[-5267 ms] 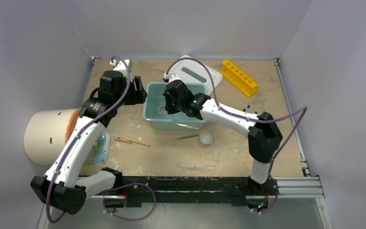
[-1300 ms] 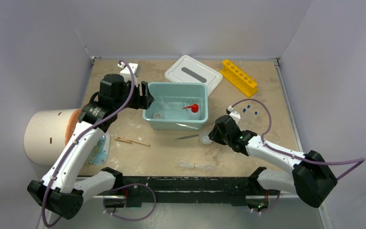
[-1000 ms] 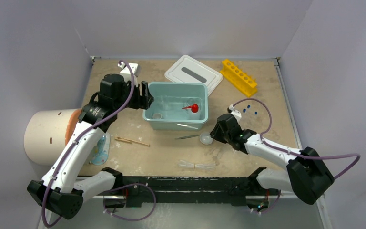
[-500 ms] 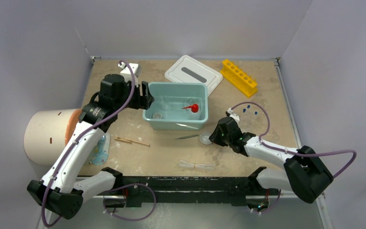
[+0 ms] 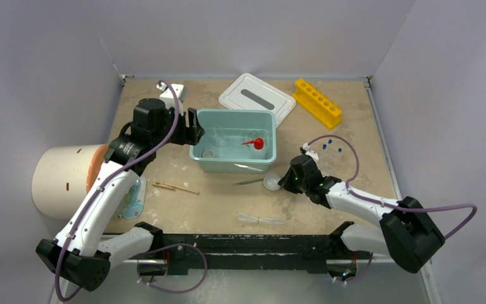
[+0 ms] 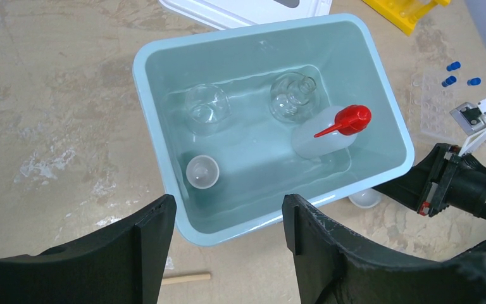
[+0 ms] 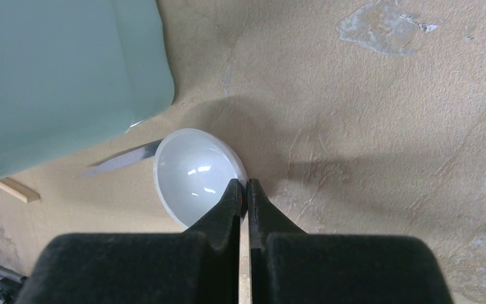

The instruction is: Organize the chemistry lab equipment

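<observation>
Right gripper [image 7: 243, 189] was pressed together on the right rim of a small white bowl [image 7: 196, 172], one finger over the inside and the other outside. The bowl sat on the table [image 5: 215, 208] just off the near right corner of the teal tub [image 5: 193, 151]. Metal tweezers [image 5: 248, 182] lay flat to the bowl's left, tip right at its edge.

Left gripper [image 6: 228, 212] was spread wide with nothing between the fingers. It hung by the tub's left side, clear of the rim.

Inside the tub:
- A squeeze bottle [image 6: 319, 138] stood upright toward the right, with its red nozzle [image 6: 349, 120] pointing left.
- A second white bowl [image 6: 202, 172] sat in the near left corner.
- Two clear glass pieces [image 6: 207, 106], probably small round flasks, sat toward the far wall.

On the table:
- Wooden sticks [image 5: 176, 187] lay in front of the tub, left of the tweezers and well apart from them.
- Clear tubes [image 5: 261, 220] lay near the front edge, between the two arm bases.
- Blue pieces [image 5: 333, 144] sat right of the tub, beyond the right arm.
- A white lid [image 5: 256, 96] lay flat behind the tub's far right corner.
- A yellow rack [image 5: 317, 101] stood just right of the lid.
- A cream cylinder [image 5: 57, 180] lay on its side at the left edge, partly hidden by the left arm.
</observation>
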Robot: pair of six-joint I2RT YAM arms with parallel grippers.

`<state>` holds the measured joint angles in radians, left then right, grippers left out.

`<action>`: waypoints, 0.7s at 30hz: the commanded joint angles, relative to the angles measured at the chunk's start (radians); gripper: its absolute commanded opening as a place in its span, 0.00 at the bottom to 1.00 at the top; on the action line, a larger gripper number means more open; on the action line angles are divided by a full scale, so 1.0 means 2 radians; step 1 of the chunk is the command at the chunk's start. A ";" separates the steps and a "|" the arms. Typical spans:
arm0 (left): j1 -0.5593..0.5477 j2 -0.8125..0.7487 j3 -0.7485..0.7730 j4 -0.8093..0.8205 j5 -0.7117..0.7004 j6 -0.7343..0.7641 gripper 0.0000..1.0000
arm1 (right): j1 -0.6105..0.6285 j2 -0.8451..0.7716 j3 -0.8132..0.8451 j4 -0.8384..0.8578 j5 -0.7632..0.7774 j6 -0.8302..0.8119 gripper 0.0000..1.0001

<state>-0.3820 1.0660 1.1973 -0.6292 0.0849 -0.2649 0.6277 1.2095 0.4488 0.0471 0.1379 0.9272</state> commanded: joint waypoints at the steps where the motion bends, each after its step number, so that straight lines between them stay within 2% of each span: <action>1: -0.003 -0.007 0.005 0.020 -0.001 0.012 0.63 | -0.001 -0.030 0.000 -0.009 -0.003 0.006 0.00; 6: -0.003 -0.015 0.001 0.022 -0.002 0.013 0.63 | -0.002 -0.064 0.016 -0.044 -0.031 -0.009 0.00; 8: -0.003 -0.017 -0.003 0.025 -0.001 0.013 0.63 | -0.001 -0.066 0.032 -0.053 -0.041 -0.040 0.00; 13: -0.004 -0.024 -0.006 0.028 0.000 0.013 0.63 | 0.006 -0.050 0.073 -0.096 -0.130 -0.099 0.00; 16: -0.005 -0.028 -0.008 0.029 0.000 0.013 0.63 | 0.030 -0.051 0.094 -0.107 -0.159 -0.123 0.00; 21: -0.008 -0.033 -0.009 0.029 -0.002 0.014 0.63 | 0.111 -0.038 0.159 -0.111 -0.179 -0.148 0.00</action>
<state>-0.3893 1.0245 1.1797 -0.6209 0.0849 -0.2646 0.7494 1.1191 0.6346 -0.1604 -0.1307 0.7136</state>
